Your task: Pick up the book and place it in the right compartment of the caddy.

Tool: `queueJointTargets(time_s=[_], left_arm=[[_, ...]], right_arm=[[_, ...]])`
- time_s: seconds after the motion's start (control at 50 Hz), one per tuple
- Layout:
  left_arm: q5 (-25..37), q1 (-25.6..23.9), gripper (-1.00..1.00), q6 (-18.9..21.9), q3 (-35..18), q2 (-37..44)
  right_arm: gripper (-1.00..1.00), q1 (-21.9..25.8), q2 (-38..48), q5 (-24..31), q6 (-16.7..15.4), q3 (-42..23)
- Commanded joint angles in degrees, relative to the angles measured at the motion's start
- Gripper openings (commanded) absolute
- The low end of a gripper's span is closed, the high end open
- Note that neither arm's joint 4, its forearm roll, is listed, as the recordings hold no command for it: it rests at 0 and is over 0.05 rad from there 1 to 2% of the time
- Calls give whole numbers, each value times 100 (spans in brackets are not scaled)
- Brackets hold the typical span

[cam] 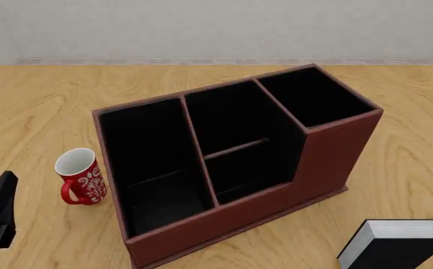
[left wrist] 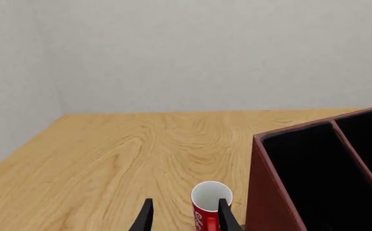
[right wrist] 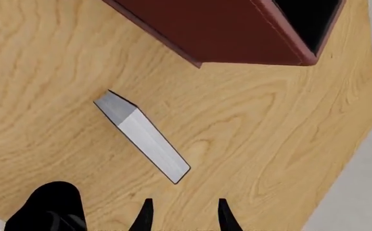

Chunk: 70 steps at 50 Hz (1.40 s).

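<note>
The book (cam: pixel 395 245) is lying near the table's (cam: pixel 37 106) front edge, apart from the caddy (cam: pixel 328 162). Both grippers, left (left wrist: pixel 183 216) and right (right wrist: pixel 183 214), are hovering with jaws parted, holding nothing.

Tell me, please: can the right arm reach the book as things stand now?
Probably yes. The book lies on the bare table, apart from the caddy. The right pincer is open above it, and nothing stands between them.
</note>
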Motion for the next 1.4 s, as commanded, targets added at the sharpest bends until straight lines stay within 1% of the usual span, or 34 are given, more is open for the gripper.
queueJointTargets(time_s=[0.02, 0.06, 0.16, 0.22, 0.26, 0.32, 0.34, 0.38, 0.42, 0.44, 0.54, 0.58, 0.64, 0.68, 0.78, 0.8, 0.86, 0.98, 1.04, 1.08, 1.16, 1.22, 1.24, 1.32, 1.34, 1.4], left_arm=[[20, 1, 100, 11, -1, -18], [11, 7, 100, 14, 0, -17], [2, 1, 100, 23, 1, -5], [5, 16, 100, 21, 1, -11], [34, 21, 100, 23, 2, -40], [76, 28, 100, 23, 3, -75], [104, 24, 100, 19, 4, -97], [119, 28, 100, 17, 4, -113], [142, 20, 100, 10, 4, -128], [148, 21, 100, 12, 4, -137], [172, 49, 100, 14, 4, -155], [180, 61, 100, 23, 4, -156], [182, 68, 100, 29, 4, -154], [185, 70, 100, 19, 4, -156], [194, 78, 100, 16, 0, -148], [202, 75, 100, 14, 0, -154], [210, 75, 100, 12, 1, -148], [207, 89, 100, 18, 1, -143], [204, 111, 100, 24, 1, -145], [207, 116, 100, 35, 1, -148], [224, 115, 100, 32, 1, -159], [249, 114, 100, 26, 2, -174], [260, 106, 100, 36, 2, -184], [255, 119, 100, 30, 2, -184], [239, 125, 100, 30, 1, -173], [213, 127, 100, 24, 1, -147]], right_arm=[[100, -154, 30, -109, -275, 146], [100, -266, -10, -149, -455, 241], [100, -350, -17, -210, -633, 385], [100, -280, 25, -242, -598, 393], [100, -296, 30, -269, -666, 420], [100, -220, 108, -339, -623, 413], [100, -233, 93, -345, -702, 463], [100, -232, 113, -388, -718, 476], [100, -150, 202, -452, -635, 475], [100, -160, 205, -484, -672, 507], [100, -90, 326, -636, -662, 535], [100, -21, 373, -674, -609, 553], [100, -55, 411, -746, -680, 624], [100, -19, 475, -811, -636, 611], [100, 11, 542, -910, -658, 690], [100, 27, 568, -954, -644, 704], [100, 228, 683, -1051, -438, 739], [100, 374, 792, -1224, -285, 898], [100, 520, 862, -1342, -128, 973], [100, 508, 870, -1401, -167, 1056], [100, 612, 965, -1538, -110, 1107], [100, 617, 1016, -1612, -148, 1171], [100, 667, 1059, -1654, -84, 1143], [100, 689, 1090, -1744, -80, 1244], [100, 799, 1154, -1822, 64, 1289], [100, 818, 1183, -1909, 101, 1392]])
